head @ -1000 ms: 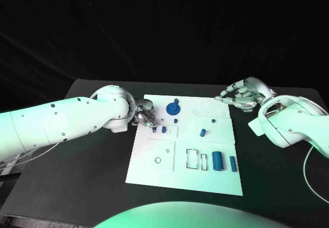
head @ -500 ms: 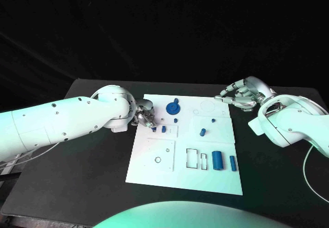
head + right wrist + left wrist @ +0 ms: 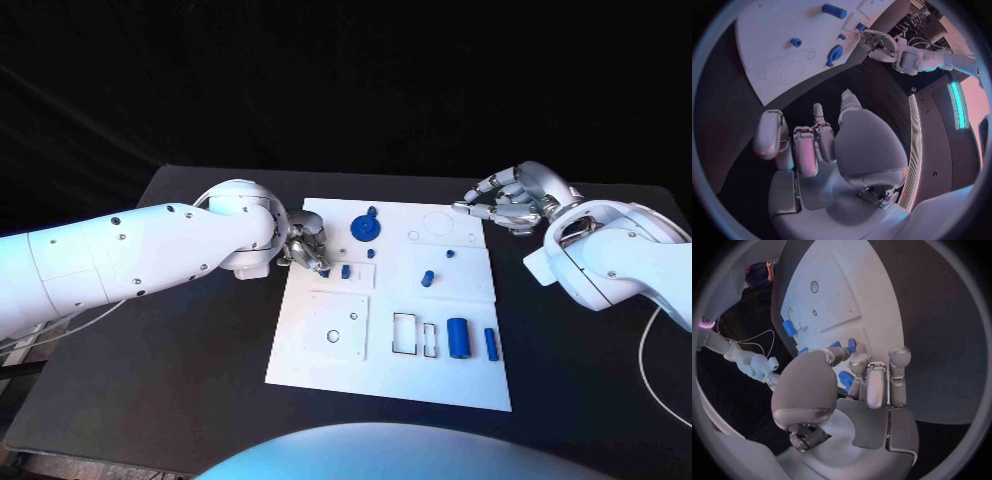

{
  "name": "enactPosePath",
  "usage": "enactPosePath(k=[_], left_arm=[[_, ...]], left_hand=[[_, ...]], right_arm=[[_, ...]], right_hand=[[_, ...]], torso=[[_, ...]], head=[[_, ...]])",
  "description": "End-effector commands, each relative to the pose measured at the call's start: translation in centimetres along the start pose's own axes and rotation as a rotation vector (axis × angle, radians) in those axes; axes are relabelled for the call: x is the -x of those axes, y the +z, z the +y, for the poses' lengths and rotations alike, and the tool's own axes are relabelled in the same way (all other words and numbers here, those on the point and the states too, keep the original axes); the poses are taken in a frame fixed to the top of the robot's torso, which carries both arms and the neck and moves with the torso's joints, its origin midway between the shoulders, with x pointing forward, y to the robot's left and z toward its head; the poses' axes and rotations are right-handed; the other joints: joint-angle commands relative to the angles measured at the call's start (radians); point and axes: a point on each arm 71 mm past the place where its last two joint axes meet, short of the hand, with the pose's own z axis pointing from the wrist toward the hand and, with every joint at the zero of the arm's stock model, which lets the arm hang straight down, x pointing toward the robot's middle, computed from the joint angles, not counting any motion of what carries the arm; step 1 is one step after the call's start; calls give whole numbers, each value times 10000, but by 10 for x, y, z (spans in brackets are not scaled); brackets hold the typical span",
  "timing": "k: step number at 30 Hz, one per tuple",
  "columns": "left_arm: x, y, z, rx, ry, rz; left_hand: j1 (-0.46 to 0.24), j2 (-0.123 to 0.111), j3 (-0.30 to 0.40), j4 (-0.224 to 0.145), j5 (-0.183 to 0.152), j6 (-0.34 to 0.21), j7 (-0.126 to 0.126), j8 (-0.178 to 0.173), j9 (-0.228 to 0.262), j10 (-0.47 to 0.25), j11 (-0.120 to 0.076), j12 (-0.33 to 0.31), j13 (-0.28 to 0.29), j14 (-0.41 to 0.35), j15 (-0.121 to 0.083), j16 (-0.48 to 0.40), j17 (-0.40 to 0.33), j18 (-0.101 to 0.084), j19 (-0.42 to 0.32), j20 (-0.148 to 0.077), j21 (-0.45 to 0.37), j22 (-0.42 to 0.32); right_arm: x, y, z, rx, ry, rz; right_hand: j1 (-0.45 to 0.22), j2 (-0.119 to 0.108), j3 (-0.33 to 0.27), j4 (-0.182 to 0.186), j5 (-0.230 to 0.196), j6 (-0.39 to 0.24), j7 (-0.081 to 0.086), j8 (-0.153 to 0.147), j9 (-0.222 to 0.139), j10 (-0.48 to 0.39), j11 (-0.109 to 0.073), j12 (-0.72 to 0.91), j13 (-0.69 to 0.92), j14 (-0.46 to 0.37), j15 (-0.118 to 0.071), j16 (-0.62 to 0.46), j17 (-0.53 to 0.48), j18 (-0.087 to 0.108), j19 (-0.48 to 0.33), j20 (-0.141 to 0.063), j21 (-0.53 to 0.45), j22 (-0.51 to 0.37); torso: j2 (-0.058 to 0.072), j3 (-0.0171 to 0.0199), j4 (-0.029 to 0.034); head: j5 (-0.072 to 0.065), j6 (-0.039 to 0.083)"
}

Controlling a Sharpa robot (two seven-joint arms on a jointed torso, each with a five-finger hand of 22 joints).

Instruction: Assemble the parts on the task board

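Observation:
The white task board (image 3: pixel 335 370) lies mid-table. My left hand (image 3: pixel 306 248) hovers over its left edge with fingers curled. In the left wrist view a small blue part (image 3: pixel 846 379) sits between its thumb and fingers. Two small blue parts (image 3: pixel 336 271) stand on the board just beside that hand. A round blue part (image 3: pixel 366 228) sits near the far edge, and a short blue peg (image 3: pixel 427 279) sits mid-board. A blue cylinder (image 3: pixel 459 338) and a slim blue bar (image 3: pixel 490 344) lie at the right. My right hand (image 3: pixel 505 205) hangs off the board's far right corner, fingers loosely bent and holding nothing.
Black table (image 3: pixel 173 380) surrounds the board on all sides. Rectangular slots (image 3: pixel 414 335) and a square plate with small holes (image 3: pixel 339 325) mark the near half of the board. My left arm (image 3: pixel 130 255) stretches over the table's left side.

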Motion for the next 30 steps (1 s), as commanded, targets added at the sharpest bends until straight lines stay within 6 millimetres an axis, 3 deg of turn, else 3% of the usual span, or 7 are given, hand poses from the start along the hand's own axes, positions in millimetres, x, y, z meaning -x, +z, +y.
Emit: enactPosePath(k=[1,12,30], left_arm=[[-3,0,0,44,-14,251],[-4,2,-1,63,-47,248],[-10,5,-3,32,2,468]], left_hand=[[132,5,1498,-1423,27,-15,-61,35,12,63,-29,54,1,473,-41,37,129,-3,86,-9,59,0],[132,5,1498,-1423,27,-15,-61,35,12,63,-29,54,1,473,-41,37,129,-3,86,-9,59,0],[37,-14,1598,-1395,36,49,-73,54,9,130,-37,85,50,478,-47,41,138,-7,97,-14,79,26]], right_arm=[[-1,0,1,117,-91,32],[-1,0,1,114,-87,38],[0,-1,0,88,-87,20]], right_hand=[[-14,83,-66,3,17,-57,-23,51,10,-56,5,-38,915,658,-30,-35,780,179,-45,-38,-4,208],[-14,83,-66,3,17,-57,-23,51,10,-56,5,-38,915,658,-30,-35,780,179,-45,-38,-4,208],[-7,107,-68,5,16,-62,-24,59,11,-54,4,-37,915,659,-32,-36,780,178,-40,-39,-4,212]], torso=[[-9,12,13],[15,15,-20],[5,11,-5]], head=[[-7,8],[5,28],[-35,-42]])
